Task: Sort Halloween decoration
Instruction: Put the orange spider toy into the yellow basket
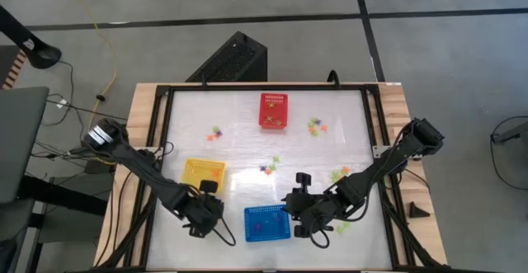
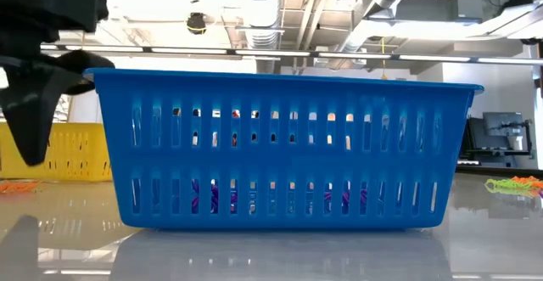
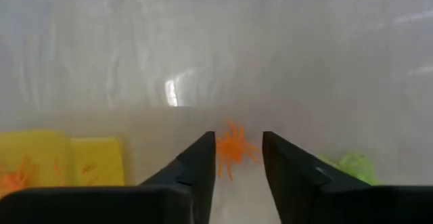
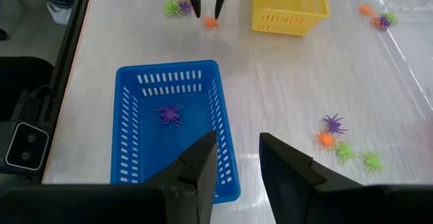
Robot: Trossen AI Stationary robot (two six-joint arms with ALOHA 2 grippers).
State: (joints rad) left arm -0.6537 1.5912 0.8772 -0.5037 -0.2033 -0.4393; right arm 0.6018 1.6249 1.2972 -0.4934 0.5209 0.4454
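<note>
Right wrist view, near to far: the right gripper hangs above the blue basket, its fingers parted with nothing between them, and a purple spider lies on the basket floor. Past the basket's far end the left gripper points down over an orange spider on the white surface; in the left wrist view that spider shows in the gap between the left fingers, which stand apart around it rather than clamped on it. Whether they touch it cannot be told.

By the look of it the sorting is at an early stage. The yellow basket holds at least one orange piece, but most trinkets lie loose: a purple, orange and green cluster near the right arm, a green and purple pair by the left gripper, further bits around the red basket at the far end.

The low view is blocked in the middle by the blue basket's wall. The red basket's contents cannot be made out, and the far trinkets are too small to name.
</note>
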